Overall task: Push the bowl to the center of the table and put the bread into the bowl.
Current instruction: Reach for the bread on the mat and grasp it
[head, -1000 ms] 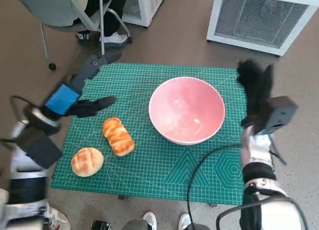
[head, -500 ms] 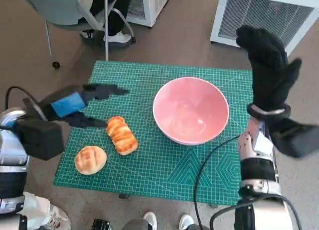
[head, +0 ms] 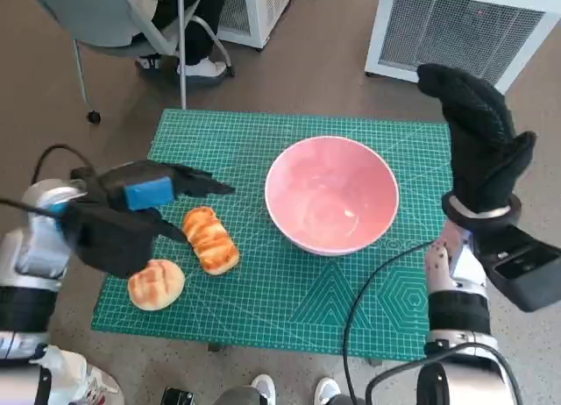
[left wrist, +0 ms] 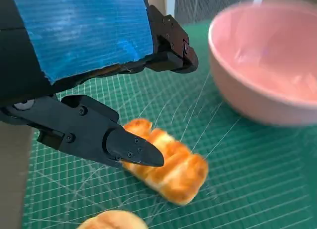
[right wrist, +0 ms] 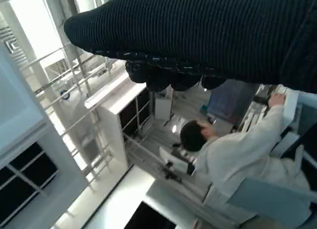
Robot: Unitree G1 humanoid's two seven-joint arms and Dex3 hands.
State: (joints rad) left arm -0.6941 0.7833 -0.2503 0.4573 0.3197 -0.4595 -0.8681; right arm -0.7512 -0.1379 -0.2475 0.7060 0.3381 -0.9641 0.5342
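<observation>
A pink bowl (head: 331, 192) stands a little right of the middle of the green cutting mat (head: 263, 291). A long braided bread (head: 209, 239) lies left of it, and a round bun (head: 155, 283) lies near the mat's front left corner. My left hand (head: 149, 202) hovers open just above and left of the long bread (left wrist: 167, 165), fingers apart, holding nothing. The bowl (left wrist: 267, 70) shows beyond it in the left wrist view. My right hand (head: 478, 142) is raised high off the table, right of the bowl, and its fingers point up, bent at the tips.
A white ribbed unit (head: 465, 28) stands on the floor behind the table at right. A chair (head: 114, 19) and a seated person's shoes (head: 202, 67) are at back left. The right wrist view faces upward at a person in white (right wrist: 237, 154).
My left hand has moved right and nearer the long bread. My right hand rose from beside the bowl's right rim to well above the table. The camera shifted slightly.
</observation>
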